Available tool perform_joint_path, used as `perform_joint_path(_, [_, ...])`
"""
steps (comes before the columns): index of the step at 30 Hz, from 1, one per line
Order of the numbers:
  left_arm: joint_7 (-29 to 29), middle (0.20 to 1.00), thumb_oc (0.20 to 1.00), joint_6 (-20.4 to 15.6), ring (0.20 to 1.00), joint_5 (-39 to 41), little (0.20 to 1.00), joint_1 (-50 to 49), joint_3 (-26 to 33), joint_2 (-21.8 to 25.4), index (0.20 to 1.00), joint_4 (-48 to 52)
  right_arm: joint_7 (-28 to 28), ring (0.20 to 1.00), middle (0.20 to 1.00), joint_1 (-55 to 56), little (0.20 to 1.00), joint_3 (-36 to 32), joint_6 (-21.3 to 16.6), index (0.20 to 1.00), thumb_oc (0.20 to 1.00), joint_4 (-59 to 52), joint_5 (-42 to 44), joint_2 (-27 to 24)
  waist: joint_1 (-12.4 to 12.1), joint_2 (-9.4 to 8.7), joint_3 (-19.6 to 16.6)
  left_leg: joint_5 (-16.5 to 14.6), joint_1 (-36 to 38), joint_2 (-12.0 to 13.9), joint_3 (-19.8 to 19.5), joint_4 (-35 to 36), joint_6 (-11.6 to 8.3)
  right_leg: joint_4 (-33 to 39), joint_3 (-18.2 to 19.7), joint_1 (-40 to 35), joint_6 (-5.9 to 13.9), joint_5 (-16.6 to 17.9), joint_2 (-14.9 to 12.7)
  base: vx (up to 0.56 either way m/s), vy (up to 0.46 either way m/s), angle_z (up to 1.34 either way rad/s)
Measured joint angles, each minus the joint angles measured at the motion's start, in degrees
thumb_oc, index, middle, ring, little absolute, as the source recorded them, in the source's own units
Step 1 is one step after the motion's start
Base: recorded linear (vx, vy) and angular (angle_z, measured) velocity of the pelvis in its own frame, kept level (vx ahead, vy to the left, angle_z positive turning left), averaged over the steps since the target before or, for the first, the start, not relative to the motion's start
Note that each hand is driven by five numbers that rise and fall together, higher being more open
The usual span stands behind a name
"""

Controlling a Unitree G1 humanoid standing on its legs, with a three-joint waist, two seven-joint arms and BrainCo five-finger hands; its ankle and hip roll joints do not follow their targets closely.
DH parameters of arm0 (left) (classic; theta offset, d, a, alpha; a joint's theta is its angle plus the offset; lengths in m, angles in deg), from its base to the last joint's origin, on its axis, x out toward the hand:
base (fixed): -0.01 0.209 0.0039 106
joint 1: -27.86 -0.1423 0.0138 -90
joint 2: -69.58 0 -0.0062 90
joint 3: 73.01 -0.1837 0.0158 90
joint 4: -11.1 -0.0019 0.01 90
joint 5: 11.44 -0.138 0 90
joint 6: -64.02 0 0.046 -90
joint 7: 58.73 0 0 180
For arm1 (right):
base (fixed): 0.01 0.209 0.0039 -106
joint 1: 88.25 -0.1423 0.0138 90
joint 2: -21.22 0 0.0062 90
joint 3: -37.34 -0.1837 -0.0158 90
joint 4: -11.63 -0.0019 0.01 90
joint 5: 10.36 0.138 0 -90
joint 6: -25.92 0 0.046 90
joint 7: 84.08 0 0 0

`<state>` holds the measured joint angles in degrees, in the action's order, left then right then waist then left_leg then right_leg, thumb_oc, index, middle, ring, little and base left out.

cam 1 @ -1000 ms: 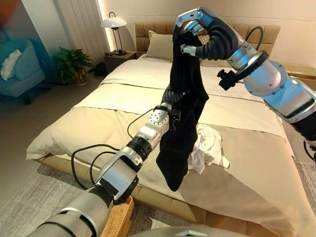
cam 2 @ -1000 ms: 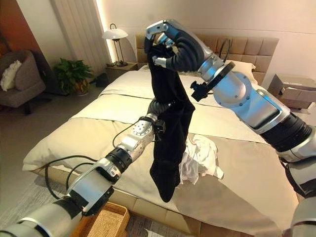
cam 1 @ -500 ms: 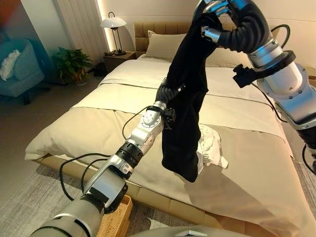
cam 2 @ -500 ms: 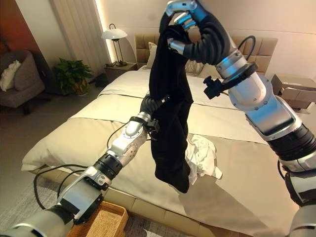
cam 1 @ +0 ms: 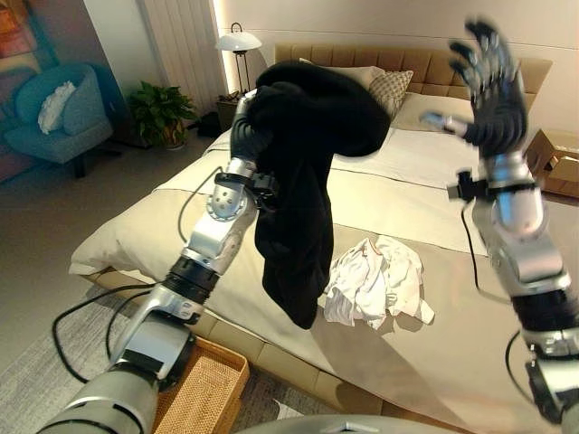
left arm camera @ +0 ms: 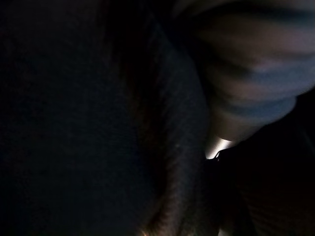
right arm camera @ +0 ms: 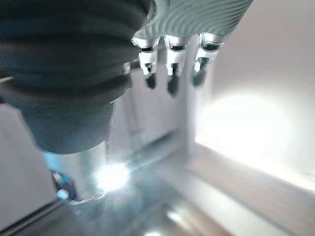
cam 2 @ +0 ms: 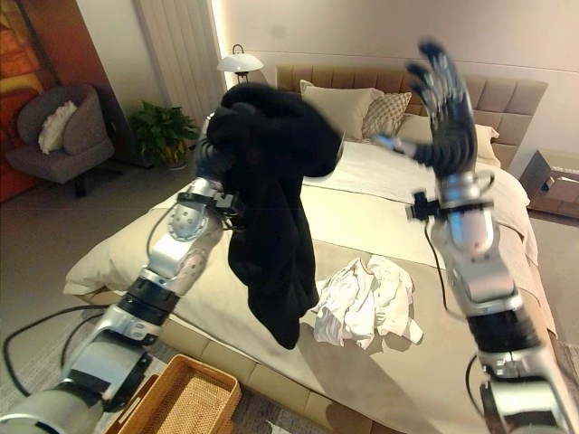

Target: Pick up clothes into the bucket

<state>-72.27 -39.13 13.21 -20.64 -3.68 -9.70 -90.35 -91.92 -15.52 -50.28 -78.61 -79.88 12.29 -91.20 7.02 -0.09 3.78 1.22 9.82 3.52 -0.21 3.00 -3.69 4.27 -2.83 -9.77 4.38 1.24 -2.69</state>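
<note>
A long black garment (cam 1: pixel 298 181) hangs in the air over the near side of the bed, bunched at its top on my raised left hand (cam 1: pixel 242 136), whose fingers curl into the cloth. In the left wrist view the dark cloth (left arm camera: pixel 98 123) lies right against the camera. My right hand (cam 1: pixel 493 90) is held high to the right, apart from the garment, fingers spread and holding nothing; its straight fingers (right arm camera: pixel 170 73) show in the right wrist view. A crumpled white garment (cam 1: pixel 375 280) lies on the bed below. A woven basket (cam 2: pixel 185 398) stands on the floor by the bed's near edge.
The beige bed (cam 1: pixel 434 362) spans the middle, with pillows (cam 2: pixel 348 104) at the headboard. Beyond it on the left stand a lamp (cam 1: pixel 238 42), a potted plant (cam 1: pixel 161 108) and an armchair (cam 1: pixel 63 113). A bedside unit (cam 1: pixel 561 154) sits at the far right.
My right hand has let go of the black garment's top and swung away to the right, open. The garment now hangs from my left hand, which has risen. The camera has shifted.
</note>
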Motion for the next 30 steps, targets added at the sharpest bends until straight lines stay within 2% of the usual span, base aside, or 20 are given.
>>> perform_joint_path(1, [-0.1,0.200,0.200,-0.1,0.200,-2.8,0.200,0.0,0.6,2.8,0.200,1.2,0.1,1.000,1.000,3.8,1.000,-0.7,0.3,1.000,1.000,1.3,0.0,2.0,0.0,0.03,0.1,0.1,-0.4,0.0,0.0,0.1,0.03,0.3,-0.4,0.1,0.00,0.0,-0.1,-0.04,-0.002,0.15])
perform_joint_path(3, [-1.3,0.200,0.200,-0.2,0.200,-13.5,0.200,0.4,0.6,8.9,0.200,1.8,2.2,1.000,1.000,6.7,1.000,-0.1,0.3,1.000,1.000,7.0,-0.4,4.3,0.0,0.06,0.3,0.4,-0.4,-0.1,-0.2,0.3,-0.07,0.8,-0.8,-0.1,-0.05,0.2,-0.1,-0.06,-0.002,0.09])
perform_joint_path(4, [-2.0,0.200,0.200,-0.2,0.200,-20.2,0.200,1.2,1.4,13.7,0.200,2.2,2.7,1.000,1.000,10.0,1.000,-0.1,2.1,1.000,1.000,10.0,-0.6,4.1,-0.1,0.20,0.6,0.4,-0.8,-0.1,-0.4,0.4,-0.08,0.8,-1.0,0.1,0.03,0.1,0.0,-0.06,-0.003,0.09])
perform_joint_path(5, [-2.6,0.200,0.200,-0.2,0.200,-22.0,0.200,1.3,2.3,14.7,0.200,2.1,2.8,1.000,1.000,11.0,1.000,-0.1,2.5,1.000,1.000,11.1,-0.6,4.0,-0.4,0.50,0.8,0.5,-0.9,-0.3,-0.7,0.5,-0.06,0.8,-1.3,0.0,0.00,0.1,-0.1,-0.04,-0.005,0.20])
perform_joint_path(6, [-3.3,0.200,0.200,-1.3,0.200,-26.2,0.200,1.5,1.6,19.1,0.200,2.5,3.8,1.000,1.000,12.7,1.000,-0.6,1.1,1.000,1.000,15.8,-0.8,5.3,-0.6,0.57,1.1,0.7,-1.4,-0.4,-1.8,0.5,-0.22,0.8,-1.9,0.1,-0.09,0.2,-0.3,-0.02,0.000,0.26])
perform_joint_path(8, [-3.4,0.200,0.200,-2.8,0.200,-30.2,0.200,1.4,2.2,24.0,0.200,2.9,3.6,1.000,1.000,17.3,1.000,-2.9,1.6,1.000,1.000,21.8,-1.3,7.7,-1.1,0.80,1.7,0.8,-2.1,-0.7,-3.0,0.6,-0.27,0.8,-3.3,0.2,0.07,0.0,-0.4,0.00,0.001,0.37])
perform_joint_path(11, [-3.4,0.200,0.200,-4.2,0.200,-30.9,0.200,-1.9,4.0,28.6,0.200,3.6,3.3,1.000,1.000,22.1,1.000,-3.8,1.6,1.000,1.000,30.3,-3.2,11.7,-2.6,1.49,2.2,0.8,-3.3,-1.0,-3.7,0.5,-0.28,0.8,-4.2,0.9,0.23,-0.3,-0.6,0.02,0.008,0.19])
perform_joint_path(12, [-3.5,0.200,0.200,-4.7,0.200,-30.9,0.200,-5.0,6.7,29.4,0.200,3.3,3.2,1.000,1.000,24.1,1.000,-3.9,1.9,1.000,1.000,33.4,-4.2,13.8,-3.1,1.82,2.9,0.8,-3.5,-1.2,-4.0,0.5,-0.28,0.8,-4.4,1.1,0.32,-0.4,-0.7,-0.01,0.011,0.11])
perform_joint_path(14, [-3.7,0.200,0.200,-4.8,0.200,-30.8,0.200,-8.8,8.7,30.3,0.200,2.9,3.3,1.000,1.000,25.4,1.000,-3.6,2.2,1.000,1.000,39.5,-5.1,16.3,-3.3,1.73,3.7,0.8,-4.1,-1.5,-4.8,0.2,-0.28,0.8,-5.2,1.1,0.41,-0.4,-1.0,-0.01,0.029,0.18])
perform_joint_path(18, [-4.9,0.200,0.200,-4.9,0.200,-31.4,0.200,-19.8,14.8,30.4,0.200,1.8,3.3,1.000,1.000,24.5,1.000,-1.1,2.4,1.000,1.000,49.2,-6.8,17.8,-3.5,1.70,6.2,0.8,-6.1,-2.3,-5.2,-1.1,-0.28,-1.5,-5.4,3.4,0.89,-1.3,-1.8,-0.07,0.048,0.08])
perform_joint_path(23, [-5.3,0.200,0.200,-4.1,0.200,-32.8,0.200,-23.8,15.4,29.0,0.200,-4.2,4.1,1.000,1.000,22.9,1.000,2.1,2.4,1.000,1.000,56.8,-9.8,17.8,-4.2,0.73,10.8,0.7,-11.7,-3.7,-6.5,-5.6,-0.37,-10.7,-5.7,10.5,0.97,-5.0,-3.5,-0.13,0.052,0.12])
perform_joint_path(24, [-5.5,0.200,0.200,-3.9,0.200,-32.8,0.200,-24.2,15.6,28.5,0.200,-5.5,4.2,1.000,1.000,21.0,1.000,2.2,2.6,1.000,1.000,59.2,-10.3,17.5,-4.5,0.52,12.7,0.2,-13.8,-4.2,-6.3,-7.8,-0.84,-14.2,-5.6,13.5,0.83,-6.4,-4.2,-0.10,0.040,0.02])
perform_joint_path(27, [-5.8,0.200,0.200,-3.6,0.200,-32.9,0.200,-25.2,15.7,28.1,0.200,-7.2,4.1,1.000,1.000,18.1,1.000,2.1,2.6,1.000,1.000,59.5,-10.4,17.1,-5.0,-0.18,16.3,-0.5,-18.3,-5.1,-6.1,-11.2,-0.48,-20.5,-4.2,19.7,0.60,-8.1,-5.3,-0.15,0.076,-0.03])
perform_joint_path(29, [-6.4,0.200,0.200,-3.2,0.200,-32.9,0.200,-25.8,15.7,28.1,0.200,-9.5,3.8,1.000,1.000,16.0,1.000,2.2,2.5,1.000,1.000,58.5,-10.7,16.9,-4.9,-0.73,17.9,-1.6,-21.1,-5.0,-5.2,-13.8,0.07,-23.2,-2.9,23.3,0.52,-8.4,-5.3,-0.17,0.060,-0.30])
perform_joint_path(30, [-7.3,0.200,0.200,-3.1,0.200,-32.9,0.200,-25.4,16.0,28.4,0.200,-11.4,3.7,1.000,1.000,14.2,1.000,3.3,2.5,1.000,1.000,56.5,-10.8,16.0,-5.1,-0.92,19.2,-3.0,-24.8,-4.9,-4.6,-17.4,0.51,-26.3,-1.6,27.0,0.47,-9.0,-5.4,-0.11,0.040,-0.23])
